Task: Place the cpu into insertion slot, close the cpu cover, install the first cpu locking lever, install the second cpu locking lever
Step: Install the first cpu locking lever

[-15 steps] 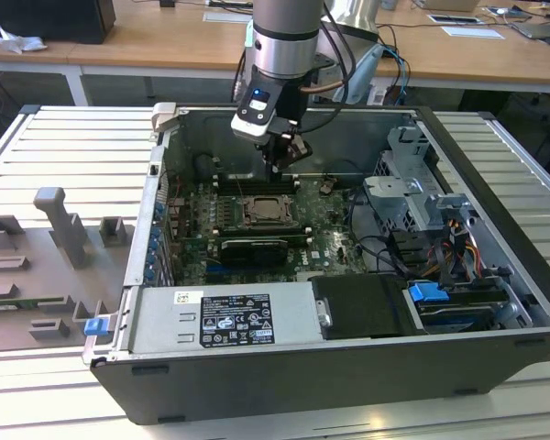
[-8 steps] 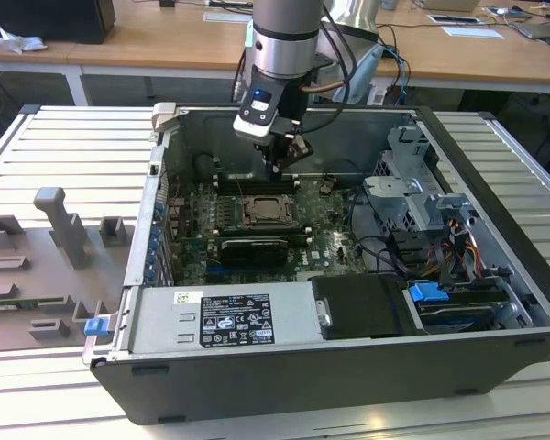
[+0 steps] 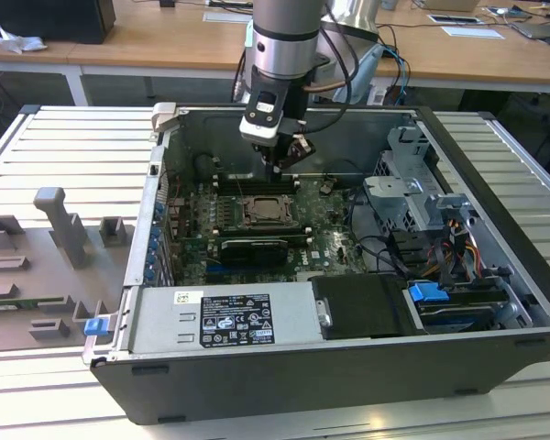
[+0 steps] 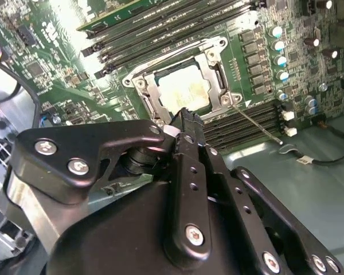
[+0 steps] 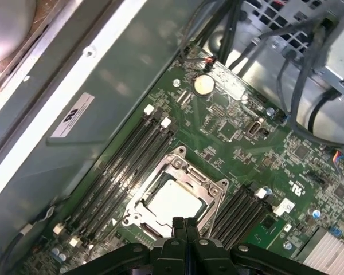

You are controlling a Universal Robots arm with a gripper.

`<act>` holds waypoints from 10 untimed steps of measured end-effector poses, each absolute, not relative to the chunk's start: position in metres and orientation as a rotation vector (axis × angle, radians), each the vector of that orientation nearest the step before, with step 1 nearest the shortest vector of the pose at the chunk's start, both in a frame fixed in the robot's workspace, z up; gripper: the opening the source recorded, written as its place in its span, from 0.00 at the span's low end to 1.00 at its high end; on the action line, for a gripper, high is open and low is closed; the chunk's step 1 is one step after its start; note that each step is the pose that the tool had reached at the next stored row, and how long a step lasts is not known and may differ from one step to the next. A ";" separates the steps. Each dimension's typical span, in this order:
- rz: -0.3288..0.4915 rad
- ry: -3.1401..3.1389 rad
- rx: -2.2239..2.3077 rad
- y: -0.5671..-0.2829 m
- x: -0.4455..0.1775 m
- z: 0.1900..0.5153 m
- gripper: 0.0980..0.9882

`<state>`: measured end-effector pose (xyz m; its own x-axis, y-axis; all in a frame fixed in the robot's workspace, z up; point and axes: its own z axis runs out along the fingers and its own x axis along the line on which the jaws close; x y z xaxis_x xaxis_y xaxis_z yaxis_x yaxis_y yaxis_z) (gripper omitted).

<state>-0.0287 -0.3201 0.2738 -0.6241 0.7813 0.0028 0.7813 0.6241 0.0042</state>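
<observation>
1. Nearest the lens in both wrist views, the black linkage of the gripper (image 4: 183,116) is seen, with its jaws pressed together and nothing held between them.
2. Just beyond the jaw tips, the cpu (image 4: 183,89) is found already seated in the insertion slot (image 3: 266,213), its pale top showing through the cut-out of the cpu cover (image 4: 152,94).
3. The cpu cover is judged to be folded down flat over the chip, since its silver frame is seen lying square around the pale face in the first wrist view as well (image 5: 205,184).
4. The slot is set towards the middle of the green circuit board (image 5: 235,132), flanked on two opposite sides by banks of long black memory slots (image 4: 160,28).
5. A thin wire locking lever (image 4: 258,125) is seen running from one corner of the socket out across one bank of memory slots, ending in a small hook near the board's edge. It appears to stand free of the frame rather than lie latched along it, though this cannot be settled from these views.
6. In the exterior view the gripper is shown hanging above the socket, over the socket edge that faces the far wall of the open computer case (image 3: 302,390), which rests on the slatted desk (image 3: 64,147).
7. The deciding relation is judged to be this: the socket lies directly below and slightly ahead of the closed jaws, and the lever's long axis runs off to one side of them.
</observation>
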 end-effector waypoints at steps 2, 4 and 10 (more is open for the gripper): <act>-0.008 -2.858 -1.302 -0.320 -0.029 0.273 0.01; -0.008 -2.872 -1.271 -0.320 -0.029 0.273 0.01; -0.008 -2.931 -1.129 -0.320 -0.029 0.272 0.01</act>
<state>-0.0287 -0.3201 0.2723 -0.7416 0.6708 0.0028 0.6708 0.7416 0.0042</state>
